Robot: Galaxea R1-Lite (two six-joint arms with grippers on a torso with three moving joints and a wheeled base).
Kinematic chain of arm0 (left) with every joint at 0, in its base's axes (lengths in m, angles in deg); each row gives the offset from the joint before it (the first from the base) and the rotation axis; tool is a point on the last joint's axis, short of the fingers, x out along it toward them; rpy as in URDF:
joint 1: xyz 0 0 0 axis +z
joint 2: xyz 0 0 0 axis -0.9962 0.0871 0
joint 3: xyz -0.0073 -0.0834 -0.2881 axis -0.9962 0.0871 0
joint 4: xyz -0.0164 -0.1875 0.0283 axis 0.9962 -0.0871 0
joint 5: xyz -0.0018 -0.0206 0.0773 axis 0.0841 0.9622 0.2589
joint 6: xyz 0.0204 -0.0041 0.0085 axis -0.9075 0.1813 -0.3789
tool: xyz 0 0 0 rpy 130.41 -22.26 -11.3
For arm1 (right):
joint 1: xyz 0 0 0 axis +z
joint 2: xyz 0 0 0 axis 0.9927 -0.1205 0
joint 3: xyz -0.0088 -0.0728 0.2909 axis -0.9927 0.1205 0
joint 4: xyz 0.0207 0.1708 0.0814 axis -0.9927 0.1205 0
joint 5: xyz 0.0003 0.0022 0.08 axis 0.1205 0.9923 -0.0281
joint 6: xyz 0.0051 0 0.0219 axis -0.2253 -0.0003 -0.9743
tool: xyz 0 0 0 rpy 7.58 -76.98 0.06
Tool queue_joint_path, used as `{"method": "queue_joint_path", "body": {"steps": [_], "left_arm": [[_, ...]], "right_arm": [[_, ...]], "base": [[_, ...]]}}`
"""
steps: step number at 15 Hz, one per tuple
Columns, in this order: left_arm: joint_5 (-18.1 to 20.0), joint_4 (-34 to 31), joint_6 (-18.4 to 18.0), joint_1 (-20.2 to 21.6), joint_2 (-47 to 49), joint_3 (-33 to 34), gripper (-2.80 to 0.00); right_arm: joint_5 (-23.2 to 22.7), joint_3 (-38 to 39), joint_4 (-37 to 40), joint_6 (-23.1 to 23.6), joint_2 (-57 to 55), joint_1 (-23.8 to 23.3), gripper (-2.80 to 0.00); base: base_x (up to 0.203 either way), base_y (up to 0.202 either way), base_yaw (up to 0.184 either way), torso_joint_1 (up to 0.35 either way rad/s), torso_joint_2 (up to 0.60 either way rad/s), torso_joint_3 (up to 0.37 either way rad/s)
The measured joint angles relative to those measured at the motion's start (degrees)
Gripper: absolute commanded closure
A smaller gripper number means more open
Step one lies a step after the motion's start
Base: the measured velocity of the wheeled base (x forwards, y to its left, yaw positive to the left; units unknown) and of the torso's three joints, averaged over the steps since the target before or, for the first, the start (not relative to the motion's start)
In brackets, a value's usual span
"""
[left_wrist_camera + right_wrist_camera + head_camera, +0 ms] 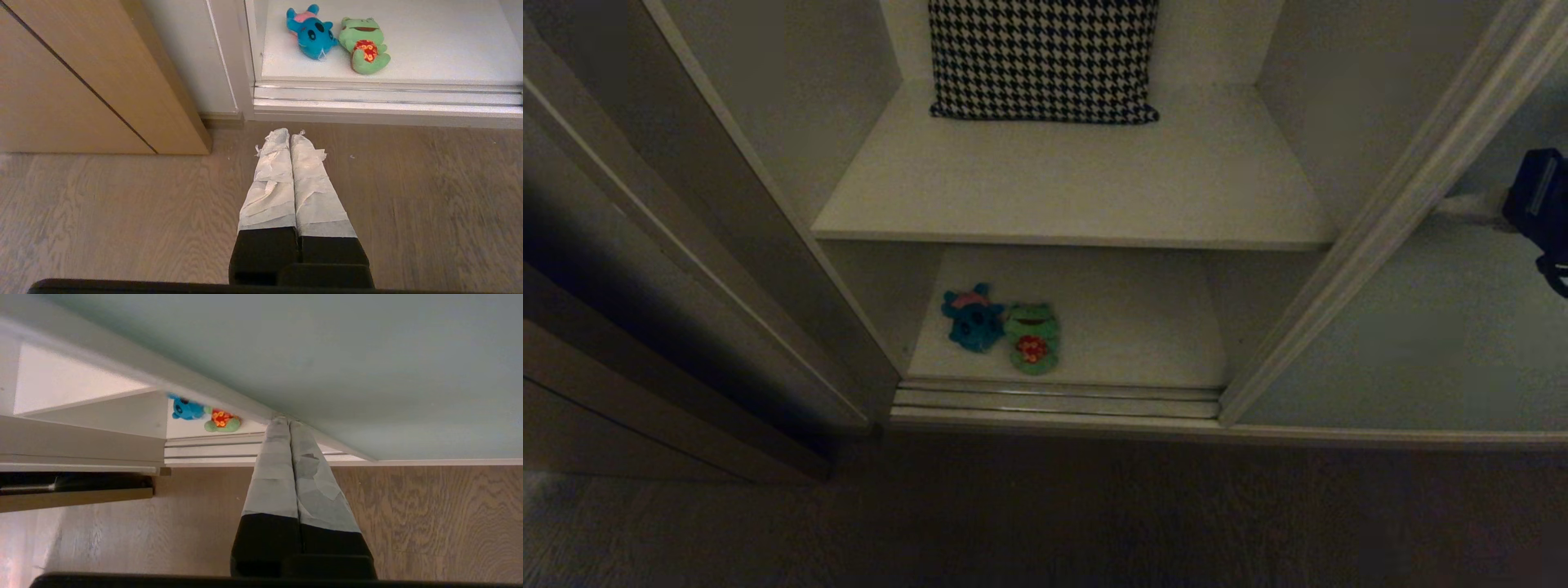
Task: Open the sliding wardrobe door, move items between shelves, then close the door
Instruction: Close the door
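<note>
Head view: pale grey-green sliding wardrobe door (1413,327) stands open; green frog plush (1033,337) and blue plush creature (972,317) lie on the bottom white shelf (1143,327).

Left wrist view: left gripper (291,134), jaws shut and empty, hangs over the floor before that shelf.

Right wrist view: right gripper (286,420), jaws shut and empty, tips at the door's frame edge. Door-opening looks done; next, push the door shut.

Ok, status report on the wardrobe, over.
Left pincer shut, idle above floor. Right pincer shut, tips by pale grey-green sliding door's cream edge. Door open; green frog plush and blue plush on bottom white shelf. Nothing blocking.
</note>
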Motion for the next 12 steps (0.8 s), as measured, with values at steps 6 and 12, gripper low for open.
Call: {"method": "queue_joint_path", "body": {"steps": [6, 12], "left_arm": [[0.0, 0.0, 0.0, 0.0, 0.0, 0.0, 0.0], [0.0, 0.0, 0.0, 0.0, 0.0, 0.0, 0.0]], "right_arm": [[1.0, -0.6, -1.5, 0.1, -1.8, 0.1, 0.0], [2.2, -0.8, -1.7, 0.2, -1.9, 3.8, 0.0]], "base": [[0.0, 0.0, 0.0, 0.0, 0.0, 0.0], [0.0, 0.0, 0.0, 0.0, 0.0, 0.0]]}}
